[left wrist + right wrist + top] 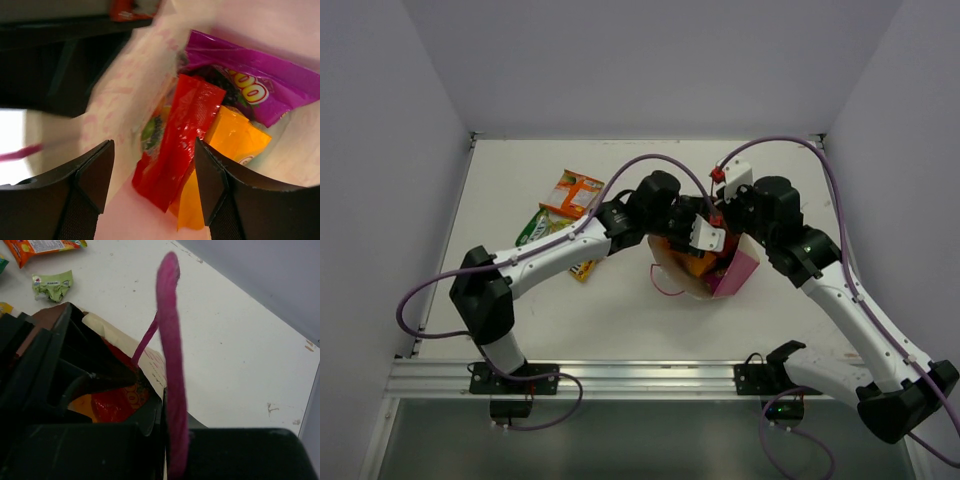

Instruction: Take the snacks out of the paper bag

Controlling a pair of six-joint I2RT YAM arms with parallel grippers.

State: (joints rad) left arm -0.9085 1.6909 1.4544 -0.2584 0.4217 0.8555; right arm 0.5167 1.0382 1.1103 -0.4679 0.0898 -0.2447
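From above, the arms hide most of the upright pink-and-cream paper bag (738, 272), and a dark-printed wrapper behind the shiny red packet (177, 135) is unreadable. Three packets are visible inside: the red packet, an orange packet (232, 132) and a purple-magenta packet (250, 82). Four lie on the white counter (620, 320): an orange pouch (572, 192), a green-yellow packet (538, 228), a small yellow wrapper (582, 270) and a tiny pale green packet (52, 284). The left fingers (92, 182) stand apart inside the bag with the red packet between them, and the right fingers (240, 455) are clamped on the thin pink cord handle (170, 355).
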